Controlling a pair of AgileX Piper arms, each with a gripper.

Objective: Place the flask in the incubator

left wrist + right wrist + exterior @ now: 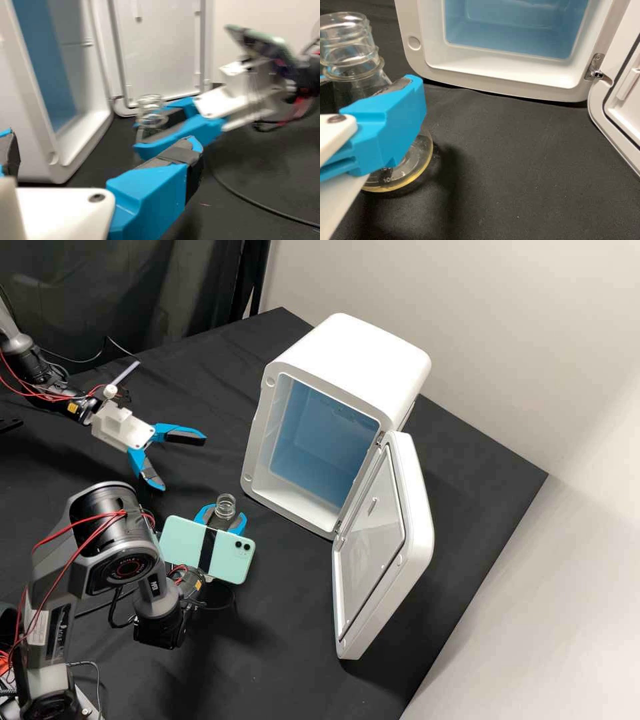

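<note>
Farthest left of the incubator [360, 367], the left gripper [181, 461] hangs over the black bench [467, 460], its blue fingers spread wide and grasping nothing. Nearer the incubator, just off its open front, the right gripper [225, 519] is clamped on the clear flask [227, 503], which stands upright outside the cabinet. The incubator's door [415, 520] is swung open on the side away from both grippers.

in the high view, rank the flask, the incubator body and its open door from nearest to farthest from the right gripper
1. flask: held in the right gripper, so nearest.
2. incubator body: just beyond the flask, with its opening facing it.
3. open door: swung out on the hinge side, farthest.
</note>
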